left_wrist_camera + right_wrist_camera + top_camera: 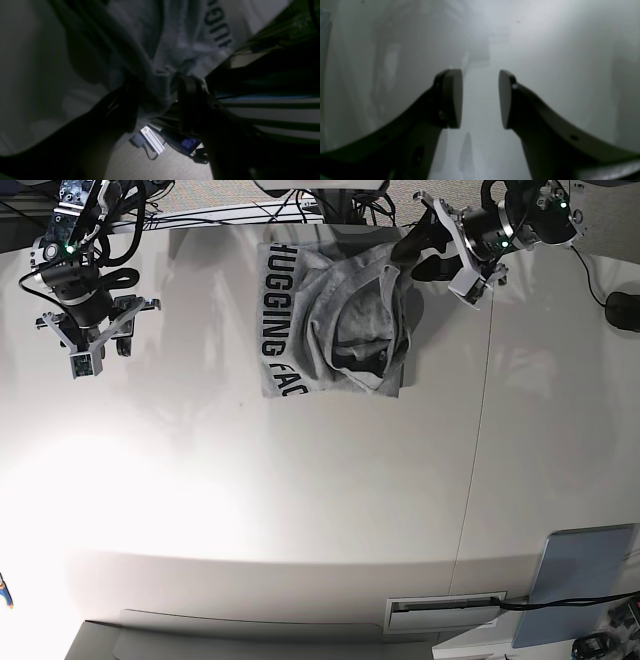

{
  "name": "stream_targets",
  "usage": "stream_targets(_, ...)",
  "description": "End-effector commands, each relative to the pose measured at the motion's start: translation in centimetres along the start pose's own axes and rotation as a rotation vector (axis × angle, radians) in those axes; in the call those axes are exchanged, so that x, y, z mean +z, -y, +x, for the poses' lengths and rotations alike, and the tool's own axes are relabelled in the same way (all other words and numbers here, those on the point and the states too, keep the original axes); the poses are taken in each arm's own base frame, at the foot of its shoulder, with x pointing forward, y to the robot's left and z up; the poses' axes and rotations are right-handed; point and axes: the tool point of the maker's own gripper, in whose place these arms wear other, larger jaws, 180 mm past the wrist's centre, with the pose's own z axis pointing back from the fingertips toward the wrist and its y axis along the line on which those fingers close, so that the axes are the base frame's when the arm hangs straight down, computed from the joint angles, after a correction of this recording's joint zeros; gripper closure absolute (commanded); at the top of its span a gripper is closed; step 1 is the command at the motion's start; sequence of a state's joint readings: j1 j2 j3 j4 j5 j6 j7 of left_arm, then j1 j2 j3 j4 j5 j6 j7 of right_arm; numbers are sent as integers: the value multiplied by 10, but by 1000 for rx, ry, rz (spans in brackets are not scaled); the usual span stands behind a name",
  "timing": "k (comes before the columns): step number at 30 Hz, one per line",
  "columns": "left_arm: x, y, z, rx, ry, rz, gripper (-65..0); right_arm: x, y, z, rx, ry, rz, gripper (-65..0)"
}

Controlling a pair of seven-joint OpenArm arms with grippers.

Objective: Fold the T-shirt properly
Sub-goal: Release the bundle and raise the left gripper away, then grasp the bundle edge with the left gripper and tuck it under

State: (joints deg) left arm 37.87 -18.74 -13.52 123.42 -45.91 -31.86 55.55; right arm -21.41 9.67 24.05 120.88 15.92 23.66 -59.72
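T-shirt (335, 325): lying partly folded and rumpled at the far middle of the white table (300, 510); black lettering showing along its left edge
Left gripper (420, 252): reaching onto the shirt's far right corner
Right gripper (95, 340): hanging over bare table, well apart from the shirt
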Motion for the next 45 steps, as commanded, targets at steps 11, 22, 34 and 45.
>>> stream_targets(11, -19, 21, -7, -75, -37, -13, -262, 4, 4, 11, 13, 41, -13, -241)
stream_targets(22, 22, -61, -20, -43, -117, 333, 0, 4, 4, 8, 13, 26, -13, -241)
stream_targets(34, 44, -93, -19, -132, -163, 470, -272, 4, 4, 13, 14, 46, -13, -241)
stream_targets(45, 37, -92, 80, -88, 204, 377, -277, 4, 4, 13, 14, 46, -13, -241)
